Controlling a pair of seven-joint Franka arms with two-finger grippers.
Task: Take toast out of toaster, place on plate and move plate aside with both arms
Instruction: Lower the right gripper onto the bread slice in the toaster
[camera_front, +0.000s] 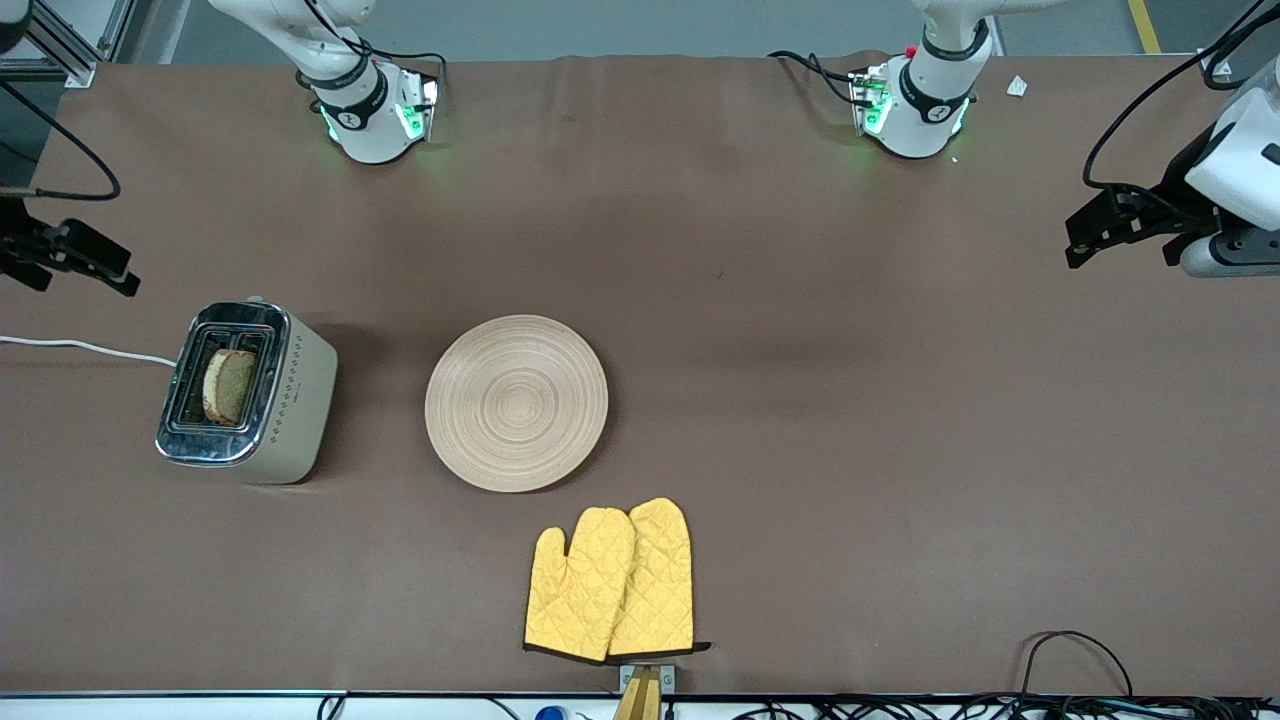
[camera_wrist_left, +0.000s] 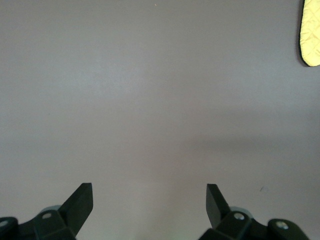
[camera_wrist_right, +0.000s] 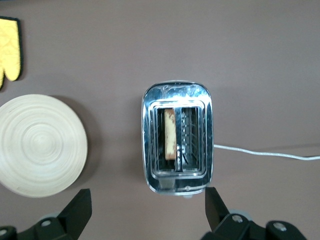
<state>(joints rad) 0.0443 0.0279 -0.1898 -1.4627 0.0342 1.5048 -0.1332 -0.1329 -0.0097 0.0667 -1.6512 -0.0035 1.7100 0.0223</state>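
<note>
From my seat I see the toaster toward the right arm's end of the table, the toast standing in one of its slots. The plate lies bare beside it, near mid-table. A pair of yellow oven mitts rests just nearer the camera than the plate, close to the table edge. The right gripper hangs at the toaster's end, the left gripper over the table's other end, well apart from everything.
</note>
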